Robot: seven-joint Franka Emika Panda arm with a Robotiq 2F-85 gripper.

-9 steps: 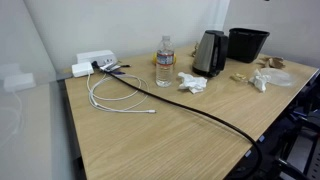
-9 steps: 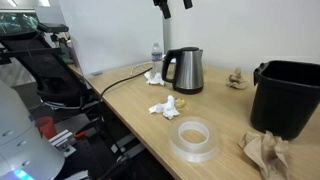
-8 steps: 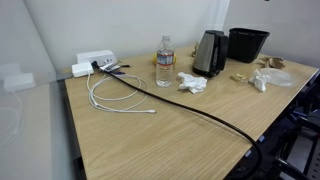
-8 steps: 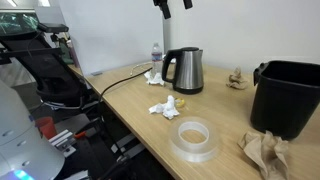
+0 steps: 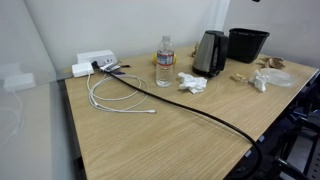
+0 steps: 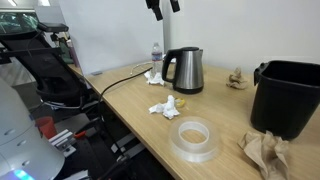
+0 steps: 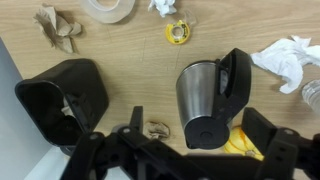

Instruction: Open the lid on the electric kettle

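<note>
The electric kettle (image 6: 186,71) is brushed steel with a black handle and base. It stands upright on the wooden table and shows in both exterior views (image 5: 209,53). Its round black lid (image 7: 206,131) lies flat on top, shut. My gripper (image 6: 164,8) hangs high above the kettle at the top edge of an exterior view, fingers spread and empty. In the wrist view the two fingers (image 7: 197,116) stand either side of the kettle (image 7: 200,90), far above it and not touching.
A black bin (image 6: 287,95) stands near the kettle and a clear water bottle (image 5: 164,62) on its other side. A tape roll (image 6: 195,138), crumpled tissues (image 6: 165,107), brown paper (image 6: 264,152) and a black cable (image 5: 200,108) lie on the table (image 5: 170,140).
In an exterior view my gripper has shifted a little to the left above the kettle. The kettle and lid have not moved.
</note>
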